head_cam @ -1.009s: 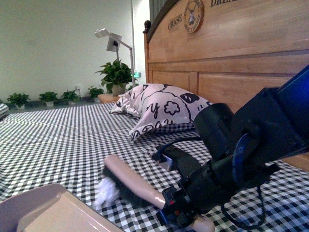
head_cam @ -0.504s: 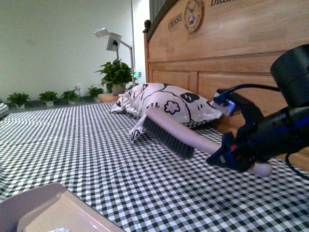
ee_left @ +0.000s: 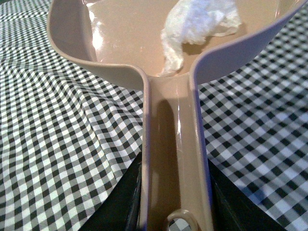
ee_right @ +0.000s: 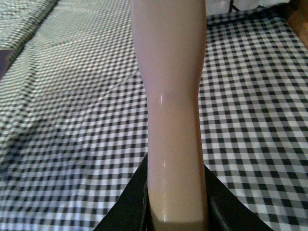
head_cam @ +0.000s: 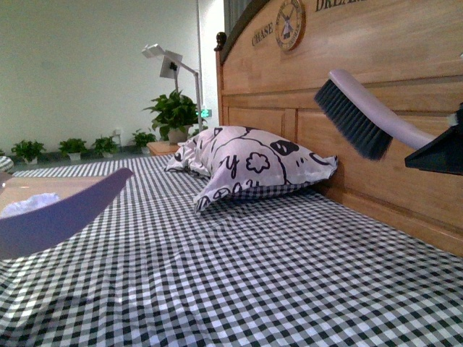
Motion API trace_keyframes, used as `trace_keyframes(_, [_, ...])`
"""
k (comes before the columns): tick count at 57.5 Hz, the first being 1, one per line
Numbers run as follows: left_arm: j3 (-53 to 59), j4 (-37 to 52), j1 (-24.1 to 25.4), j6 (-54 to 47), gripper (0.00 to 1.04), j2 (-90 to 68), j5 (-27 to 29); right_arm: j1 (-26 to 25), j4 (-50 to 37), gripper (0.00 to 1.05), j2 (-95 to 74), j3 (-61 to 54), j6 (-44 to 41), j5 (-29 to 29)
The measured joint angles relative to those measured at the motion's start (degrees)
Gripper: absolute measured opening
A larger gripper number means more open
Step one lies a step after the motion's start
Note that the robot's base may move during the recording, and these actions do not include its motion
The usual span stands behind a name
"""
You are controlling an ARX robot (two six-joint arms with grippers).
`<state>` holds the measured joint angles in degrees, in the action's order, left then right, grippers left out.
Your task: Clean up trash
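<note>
The crumpled white paper wad already lay in the beige plastic dustpan clenched by the left pincer above the checked bed, the right pincer gripping the grey-bristled brush, leaving only disposal.

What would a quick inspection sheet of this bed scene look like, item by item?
Surface: black-and-white checked bedsheet, lightly wrinkled.
Job's things: crumpled white paper wad lying inside the pale beige plastic dustpan, which is lifted off the sheet.
Clutter: white pillow with black doodle print against the wooden headboard.
Grippers: left gripper's jaws shut on the dustpan handle; right gripper's jaws shut on the pale-handled, dark-bristled brush, held up in front of the headboard.
Cables: nothing seen.
Surroundings: white floor lamp, leafy potted plants along a pale wall.
</note>
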<state>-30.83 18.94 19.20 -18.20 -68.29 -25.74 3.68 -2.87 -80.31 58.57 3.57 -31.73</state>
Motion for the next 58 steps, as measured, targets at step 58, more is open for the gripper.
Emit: trace_keyframes(58, [5.55, -17.46, -10.54, 5.73, 0.28, 50.36, 17.09, -3.34, 1.55, 0.19, 45.86, -13.68, 18.88, -1.90])
